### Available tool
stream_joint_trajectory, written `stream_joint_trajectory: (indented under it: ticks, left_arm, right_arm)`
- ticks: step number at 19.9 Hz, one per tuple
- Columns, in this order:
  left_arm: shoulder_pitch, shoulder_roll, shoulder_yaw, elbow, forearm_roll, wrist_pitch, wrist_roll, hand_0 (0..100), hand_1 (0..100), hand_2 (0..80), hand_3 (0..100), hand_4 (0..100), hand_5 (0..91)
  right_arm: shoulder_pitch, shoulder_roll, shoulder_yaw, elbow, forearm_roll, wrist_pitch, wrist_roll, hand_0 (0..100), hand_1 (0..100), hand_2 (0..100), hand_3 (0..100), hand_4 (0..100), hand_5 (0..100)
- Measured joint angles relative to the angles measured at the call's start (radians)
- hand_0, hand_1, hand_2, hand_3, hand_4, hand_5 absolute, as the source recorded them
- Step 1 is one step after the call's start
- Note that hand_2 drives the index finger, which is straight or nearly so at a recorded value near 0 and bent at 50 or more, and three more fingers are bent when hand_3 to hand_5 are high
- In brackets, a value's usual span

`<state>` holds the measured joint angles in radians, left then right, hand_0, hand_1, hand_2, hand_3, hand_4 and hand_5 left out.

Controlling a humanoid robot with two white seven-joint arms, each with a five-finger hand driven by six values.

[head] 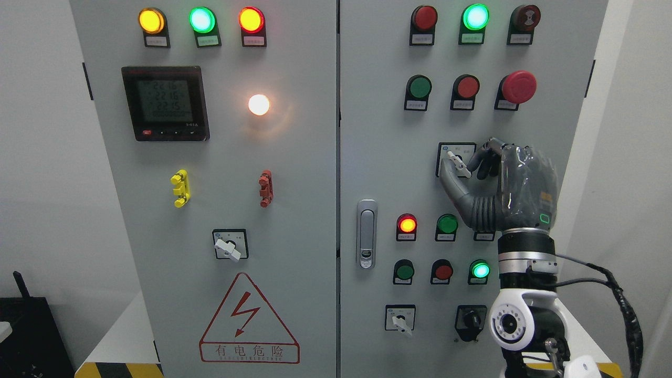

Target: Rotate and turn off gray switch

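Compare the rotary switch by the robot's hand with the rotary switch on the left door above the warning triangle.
The gray rotary switch on the right door sits between the thumb and fingers of the right hand; the white-handled rotary switch on the left door stands untouched. The right one's lever looks slim, the left one's handle broader. The right one sits higher on the cabinet. Both have square plates and handles pointing lower right.

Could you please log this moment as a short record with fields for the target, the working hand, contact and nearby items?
target: gray switch on the right cabinet door, lever tilted
working hand: right hand, arm rising from lower right
contact: thumb and fingers pinch the lever
left hand: not in view
nearby: red mushroom button above; lit red lamp and green button below
door handle, untouched
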<state>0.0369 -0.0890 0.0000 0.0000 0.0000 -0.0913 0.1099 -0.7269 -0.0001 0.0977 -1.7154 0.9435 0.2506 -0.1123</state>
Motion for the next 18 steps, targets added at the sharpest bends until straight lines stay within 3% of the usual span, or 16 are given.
stream_joint_trajectory:
  ticks: [18]
  left_arm:
    - [0.000, 0.000, 0.000, 0.000, 0.000, 0.000, 0.000, 12, 39, 0.0, 0, 0, 0.0]
  right_arm:
    - [-0.005, 0.000, 0.012, 0.005, 0.001, 0.007, 0.014, 46, 45, 73, 91, 87, 100]
